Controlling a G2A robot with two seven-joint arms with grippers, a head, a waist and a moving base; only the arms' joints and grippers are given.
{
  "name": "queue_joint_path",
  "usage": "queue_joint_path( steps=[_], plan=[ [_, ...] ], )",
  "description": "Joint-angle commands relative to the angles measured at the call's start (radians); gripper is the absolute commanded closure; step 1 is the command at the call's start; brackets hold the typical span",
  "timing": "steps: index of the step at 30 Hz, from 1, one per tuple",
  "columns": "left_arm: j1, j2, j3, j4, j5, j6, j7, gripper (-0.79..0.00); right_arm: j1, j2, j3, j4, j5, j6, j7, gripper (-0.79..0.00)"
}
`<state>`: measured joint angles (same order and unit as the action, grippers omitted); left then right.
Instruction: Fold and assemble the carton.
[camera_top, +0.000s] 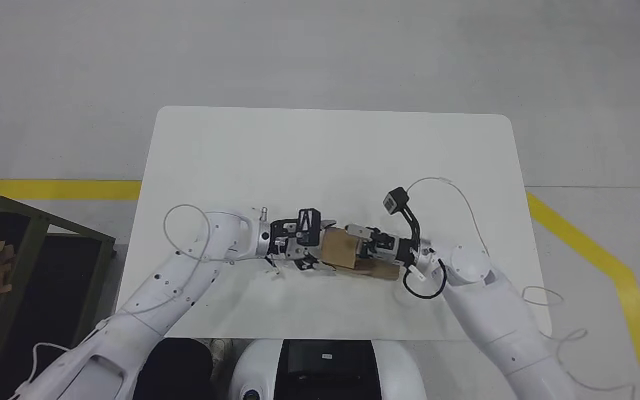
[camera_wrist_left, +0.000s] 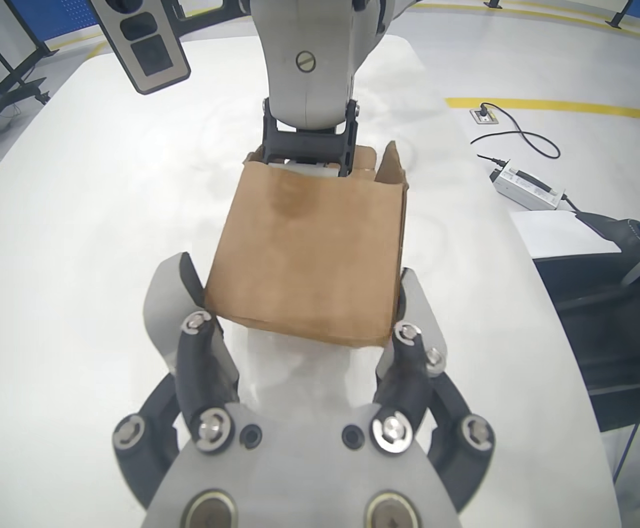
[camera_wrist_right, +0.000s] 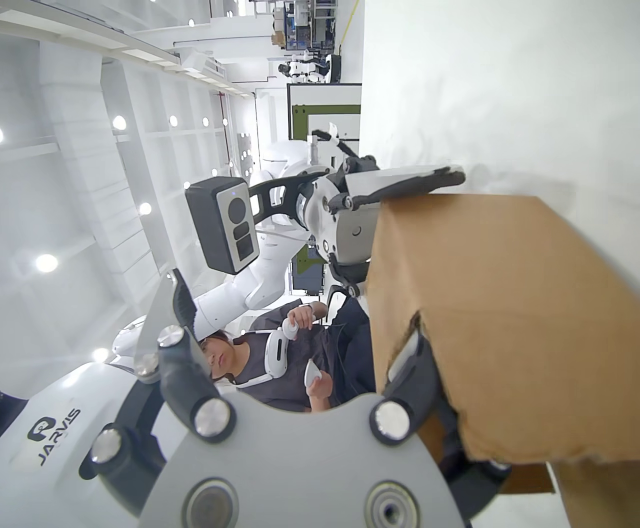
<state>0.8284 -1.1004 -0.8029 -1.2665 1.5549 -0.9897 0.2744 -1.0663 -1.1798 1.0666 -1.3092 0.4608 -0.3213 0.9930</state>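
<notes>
Brown cardboard was the centre of the matter: 1 carton (camera_top: 345, 250) was held above the white table (camera_top: 300, 150), with 2 grippers at its 2 ends. Its long axis ran from left to right, on the line that joined them.

At the left, the left gripper (camera_top: 316, 243) met the carton end-on. Its 2 fingers (camera_wrist_left: 192, 300) were spread wide and the left end of the carton sat between them, 1 pad against each side wall. I judged this as a grip across the width, not a free opening. The carton therefore lay straight ahead of this gripper and pointed away from it.

In the middle, the top panel was flat, with 1 darker stain toward the right end.

At the right, the end was open and 2 flaps (camera_wrist_left: 392, 167) stood loose there. The right gripper (camera_top: 370, 247) was open: 1 finger (camera_wrist_right: 407, 357) was inside the open end, under the top panel, and the other hung in the air, well apart from the cardboard.

Both arms were at the carton, but the right arm was nearer to the flaps. I judged that the next fold would turn on this: the left holding the body, the right working on the open end along the same axis.

Off the table, 1 grey power adapter (camera_wrist_left: 525, 187) with its cable lay on the floor.
</notes>
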Motion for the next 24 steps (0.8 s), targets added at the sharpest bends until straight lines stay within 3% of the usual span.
queue_joint_path(
  steps=[1, 4, 10, 17, 24],
  plan=[
    [0.003, 0.001, -0.004, -0.001, 0.002, 0.005, -0.004, -0.643, 0.004, 0.0, 0.001, 0.003, 0.001, 0.001, 0.008, -0.785],
    [0.008, 0.002, -0.01, -0.001, -0.002, 0.012, -0.011, -0.606, 0.01, 0.001, 0.004, 0.006, 0.0, 0.005, 0.024, -0.785],
    [0.015, 0.005, -0.025, -0.007, -0.014, 0.025, -0.025, -0.634, 0.007, 0.009, 0.029, 0.003, -0.005, 0.024, 0.058, -0.785],
    [0.026, 0.012, -0.051, -0.024, -0.018, 0.028, -0.047, -0.551, -0.019, 0.034, 0.118, -0.034, -0.006, 0.042, 0.1, -0.785],
    [0.043, 0.021, -0.079, -0.046, -0.019, 0.035, -0.073, -0.566, -0.06, 0.065, 0.216, -0.119, -0.05, 0.065, 0.168, -0.785]
  ],
)
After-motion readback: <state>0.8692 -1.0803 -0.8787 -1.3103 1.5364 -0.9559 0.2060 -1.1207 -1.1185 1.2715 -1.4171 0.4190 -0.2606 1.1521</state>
